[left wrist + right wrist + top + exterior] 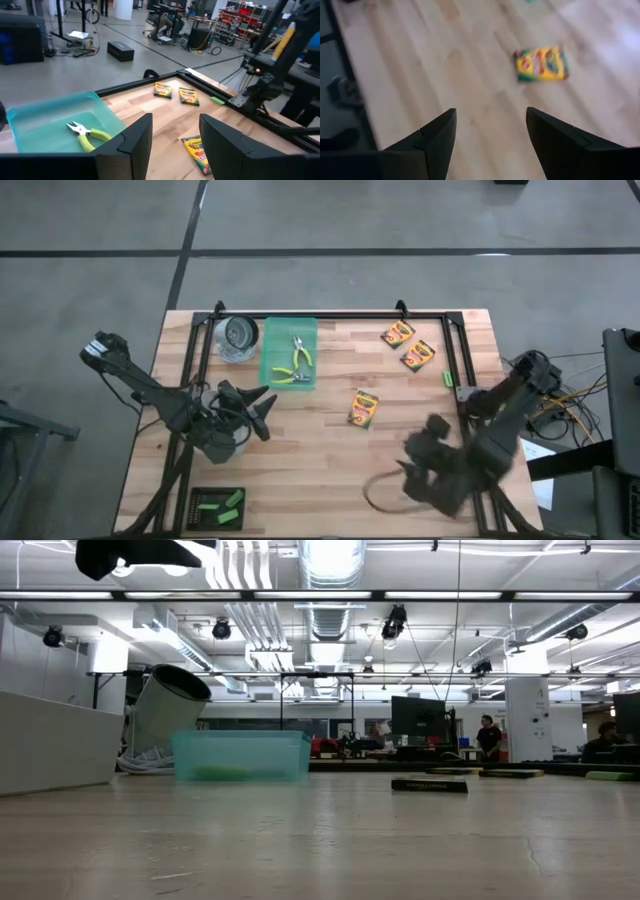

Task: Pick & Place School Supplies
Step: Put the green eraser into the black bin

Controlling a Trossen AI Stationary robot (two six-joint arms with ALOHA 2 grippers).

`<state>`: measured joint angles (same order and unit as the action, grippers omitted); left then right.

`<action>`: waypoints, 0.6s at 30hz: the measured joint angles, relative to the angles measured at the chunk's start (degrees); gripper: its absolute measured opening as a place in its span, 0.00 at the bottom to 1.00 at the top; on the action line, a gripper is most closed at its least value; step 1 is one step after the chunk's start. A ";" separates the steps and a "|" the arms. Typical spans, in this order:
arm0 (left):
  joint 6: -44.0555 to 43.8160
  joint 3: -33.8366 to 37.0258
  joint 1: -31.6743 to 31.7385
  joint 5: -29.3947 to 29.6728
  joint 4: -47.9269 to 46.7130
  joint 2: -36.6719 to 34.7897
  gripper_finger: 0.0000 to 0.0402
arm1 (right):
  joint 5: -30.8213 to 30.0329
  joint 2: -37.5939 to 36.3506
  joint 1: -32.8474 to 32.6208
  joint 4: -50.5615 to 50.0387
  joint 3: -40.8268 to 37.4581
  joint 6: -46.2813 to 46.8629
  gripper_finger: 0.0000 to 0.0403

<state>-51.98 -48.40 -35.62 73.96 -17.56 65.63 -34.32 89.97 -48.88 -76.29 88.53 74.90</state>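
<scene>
The right gripper (490, 135) is hanging above bare wood with its fingers spread wide, gripping nothing and touching nothing. The nearest crayon box (541, 63) is lying flat ahead of its fingertips, well apart from them. Over on the other side, the left gripper (172, 135) is standing open and empty too, with the teal tray (35, 117) just ahead holding two pairs of pliers (85, 134); two more crayon boxes (175, 92) are lying beyond.
</scene>
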 joint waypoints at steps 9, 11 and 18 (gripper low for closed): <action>0.10 0.00 2.70 -1.41 0.00 -0.07 0.42 | -0.14 3.11 -9.21 0.08 -6.58 21.67 0.56; 0.13 0.00 3.21 -2.31 0.16 -0.07 0.42 | 1.35 4.28 -10.28 0.32 -8.09 23.56 0.56; -0.38 0.00 3.92 -3.22 0.61 -0.07 0.42 | 8.54 6.60 -14.31 5.40 -12.52 25.60 0.56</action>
<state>-52.36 -48.40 -31.71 70.74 -16.95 65.56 -25.78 96.57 -63.19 -70.89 76.01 100.50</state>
